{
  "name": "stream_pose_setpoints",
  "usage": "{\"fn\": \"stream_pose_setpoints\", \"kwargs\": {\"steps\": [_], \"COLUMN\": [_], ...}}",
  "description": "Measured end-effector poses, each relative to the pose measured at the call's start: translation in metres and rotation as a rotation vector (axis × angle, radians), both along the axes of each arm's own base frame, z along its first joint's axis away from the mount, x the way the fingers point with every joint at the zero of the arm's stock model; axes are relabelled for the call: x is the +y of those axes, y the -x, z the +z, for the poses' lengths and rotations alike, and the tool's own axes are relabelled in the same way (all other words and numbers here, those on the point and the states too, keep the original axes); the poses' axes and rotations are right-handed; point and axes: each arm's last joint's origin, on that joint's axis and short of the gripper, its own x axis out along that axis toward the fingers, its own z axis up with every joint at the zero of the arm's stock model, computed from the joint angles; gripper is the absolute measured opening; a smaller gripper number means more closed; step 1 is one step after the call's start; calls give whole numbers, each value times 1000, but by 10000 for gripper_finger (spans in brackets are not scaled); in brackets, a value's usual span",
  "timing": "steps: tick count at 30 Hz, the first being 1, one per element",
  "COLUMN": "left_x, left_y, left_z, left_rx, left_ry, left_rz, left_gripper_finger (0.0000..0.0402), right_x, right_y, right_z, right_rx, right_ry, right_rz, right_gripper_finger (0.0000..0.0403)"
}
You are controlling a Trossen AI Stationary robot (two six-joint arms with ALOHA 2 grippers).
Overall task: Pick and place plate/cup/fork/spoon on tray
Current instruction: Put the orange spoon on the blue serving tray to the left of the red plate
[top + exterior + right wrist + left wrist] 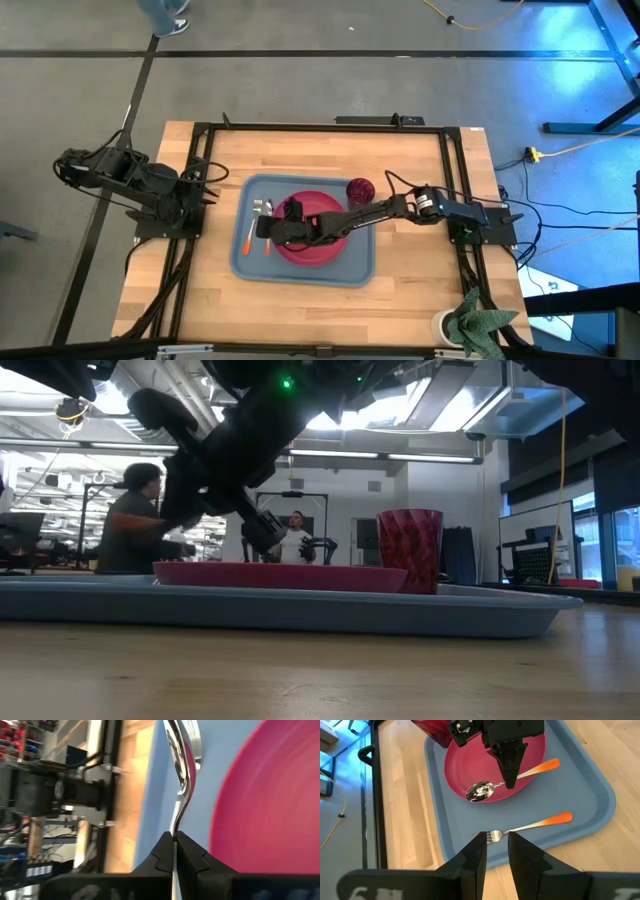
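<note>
The blue-grey tray (245,268) lies mid-table. The pink-red plate (325,250) rests in it, and the dark red cup (360,188) stands upright at the tray's far right corner. The fork (530,826) lies flat on the tray floor left of the plate. My right gripper (268,228) reaches across the plate from the table's right and is shut on the spoon (492,786). My left gripper (495,842) is open and empty at the table's left side, away from the tray. My right gripper pinches the spoon's silver shaft (516,776) between its two fingers, between the bowl and the orange handle (545,766). The fingers come from above, slanting down, and lie across the spoon. The spoon sits about level, its bowl (182,745) pointing away from the fingers; it seems lifted clear of the tray.
A white pot with a green plant sits at the table's near right corner. A black frame (320,128) runs around the work area. People stand in the room behind the table (135,520).
</note>
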Motion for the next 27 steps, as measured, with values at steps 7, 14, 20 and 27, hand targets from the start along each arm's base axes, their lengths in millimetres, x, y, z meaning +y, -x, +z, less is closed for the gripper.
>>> {"fn": "stream_pose_setpoints", "kwargs": {"steps": [7, 14, 20, 27], "left_x": [0, 0, 0, 0], "left_y": [0, 0, 0, 0], "left_z": [0, 0, 0, 0], "left_rx": [-1, -1, 0, -1], "left_ry": [0, 0, -1, -2], "left_rz": [0, 0, 0, 2], "left_gripper_finger": [71, 71, 71, 71], "right_x": [-1, -4, -10, -12], "right_y": [-4, -8, -12, -15], "right_z": [0, -12, -27, -38], "right_rx": [-40, -58, -57, -48], "right_ry": [-8, -19, -39, -59], "right_rz": [1, -13, -2, 17], "right_gripper_finger": [4, 4, 4, 4]}}
